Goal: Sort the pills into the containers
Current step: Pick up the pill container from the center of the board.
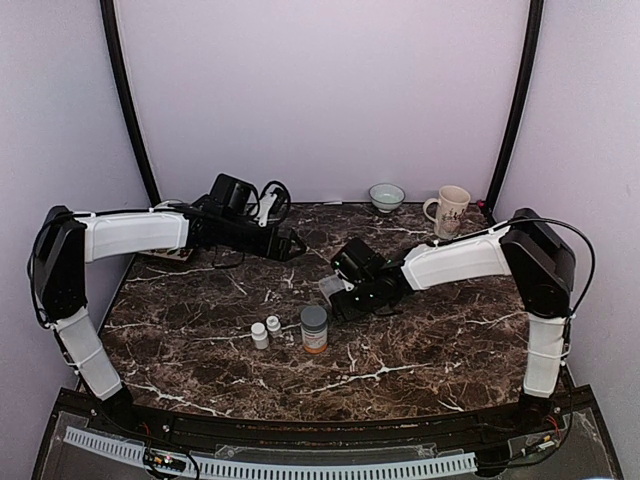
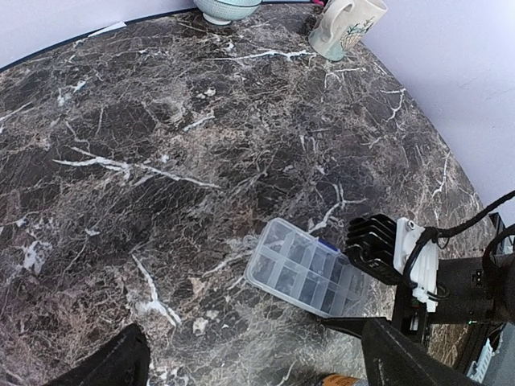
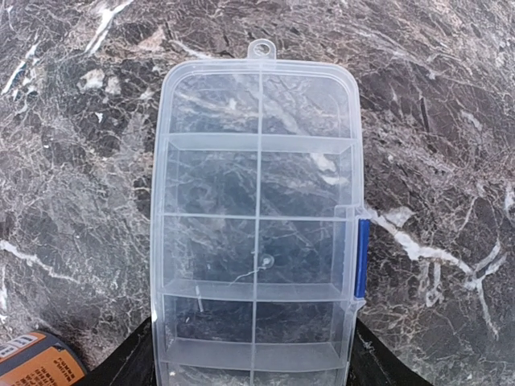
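The clear pill box (image 3: 257, 217) lies flat on the marble table with its lid down, its blue latch (image 3: 362, 257) on the right. I can see through the lid into the containers, and no pills show in any view. My right gripper (image 3: 253, 366) is shut on the box's near end, one black finger against each long side. From above, the box (image 1: 330, 287) sticks out left of the right gripper (image 1: 347, 295). My left gripper (image 1: 290, 245) hovers at the back left, open and holding nothing. In its wrist view the left gripper (image 2: 257, 362) looks down on the box (image 2: 310, 269).
An orange bottle with a grey cap (image 1: 314, 329) stands just in front of the box, with two small white bottles (image 1: 266, 331) to its left. A mug (image 1: 448, 210) and a small bowl (image 1: 386, 196) sit at the back edge. A tray-like thing lies at the back left, partly hidden by my left arm.
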Controlling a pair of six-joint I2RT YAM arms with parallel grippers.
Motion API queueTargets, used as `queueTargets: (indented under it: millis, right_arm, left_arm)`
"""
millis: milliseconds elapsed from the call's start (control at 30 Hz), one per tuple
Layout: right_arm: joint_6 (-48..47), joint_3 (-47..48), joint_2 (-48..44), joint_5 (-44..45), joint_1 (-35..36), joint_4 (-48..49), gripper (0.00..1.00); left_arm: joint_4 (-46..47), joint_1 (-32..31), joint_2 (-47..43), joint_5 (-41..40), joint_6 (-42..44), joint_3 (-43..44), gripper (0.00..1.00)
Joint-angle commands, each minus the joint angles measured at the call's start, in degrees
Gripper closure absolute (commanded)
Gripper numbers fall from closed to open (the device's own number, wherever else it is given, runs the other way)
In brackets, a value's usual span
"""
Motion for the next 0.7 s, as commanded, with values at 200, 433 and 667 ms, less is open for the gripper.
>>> queueTargets:
  millis: [200, 433, 667]
  right_arm:
    - [-1.5, 3.2, -5.9, 3.4, -0.6, -0.2, 0.85]
    - [-2.1, 6.9, -8.5, 5.2, -0.9, -3.1, 0.85]
    - [-2.0, 11.5, -9.5, 5.8, -1.0, -5.5, 0.85]
  left_arm:
    - [-0.3, -0.3, 2.2, 2.7, -2.5, 3.7, 0.05]
    - [0.8, -0.2, 3.7, 5.2, -5.3, 5.9, 0.04]
    - [3.5, -0.2, 4.5, 8.5, -8.1, 6.5, 0.01]
